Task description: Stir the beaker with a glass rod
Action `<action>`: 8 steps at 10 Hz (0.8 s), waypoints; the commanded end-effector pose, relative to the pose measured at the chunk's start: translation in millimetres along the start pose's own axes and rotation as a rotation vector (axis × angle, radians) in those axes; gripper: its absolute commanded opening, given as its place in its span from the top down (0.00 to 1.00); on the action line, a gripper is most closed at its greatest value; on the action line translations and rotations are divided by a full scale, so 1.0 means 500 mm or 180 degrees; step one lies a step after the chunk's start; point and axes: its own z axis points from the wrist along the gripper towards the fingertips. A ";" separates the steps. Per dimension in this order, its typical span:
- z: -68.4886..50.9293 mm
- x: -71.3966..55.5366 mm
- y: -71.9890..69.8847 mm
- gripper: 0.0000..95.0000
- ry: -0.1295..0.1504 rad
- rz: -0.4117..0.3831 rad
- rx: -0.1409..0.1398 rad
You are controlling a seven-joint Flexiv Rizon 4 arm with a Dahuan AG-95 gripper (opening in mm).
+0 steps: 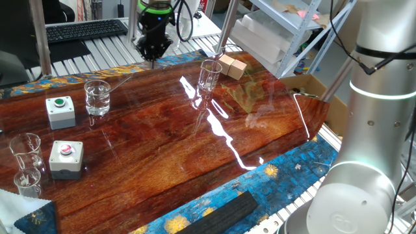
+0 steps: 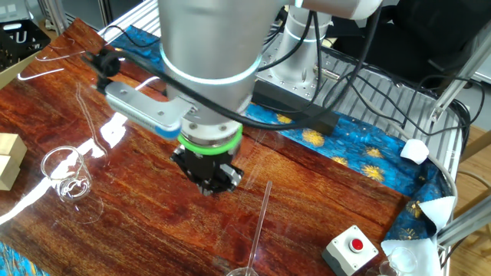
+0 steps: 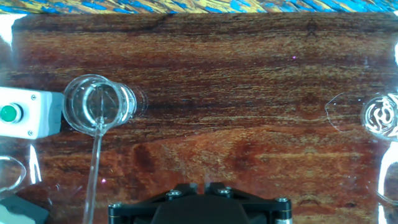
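Note:
The beaker (image 1: 97, 97) is a squat clear glass that stands on the wooden table at the left, with clear liquid in it. The glass rod (image 1: 120, 82) stands in it and leans over its rim. In the hand view the beaker (image 3: 99, 104) is at the left and the rod (image 3: 93, 165) runs from it down to the lower left. The rod (image 2: 259, 222) also shows in the other fixed view. My gripper (image 1: 154, 57) hangs above the table's far edge, apart from the beaker and to its right. Its fingers (image 3: 214, 185) stand together with nothing between them.
A taller narrow glass (image 1: 209, 75) stands mid-table, with wooden blocks (image 1: 233, 66) behind it. A green-button box (image 1: 60, 110) and a red-button box (image 1: 66, 158) sit near the beaker. Two small beakers (image 1: 26, 162) stand at the front left. A black bar (image 1: 224, 214) lies on the front cloth.

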 end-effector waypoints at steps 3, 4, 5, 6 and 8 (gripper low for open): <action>0.018 0.057 -0.030 0.20 -0.0085 0.0003 0.0016; 0.020 0.066 -0.036 0.20 -0.0093 -0.0024 0.0020; 0.026 0.082 -0.044 0.20 -0.0141 -0.0038 0.0018; 0.030 0.090 -0.049 0.20 -0.0168 -0.0046 0.0024; 0.041 0.126 -0.061 0.20 -0.0208 -0.0035 0.0009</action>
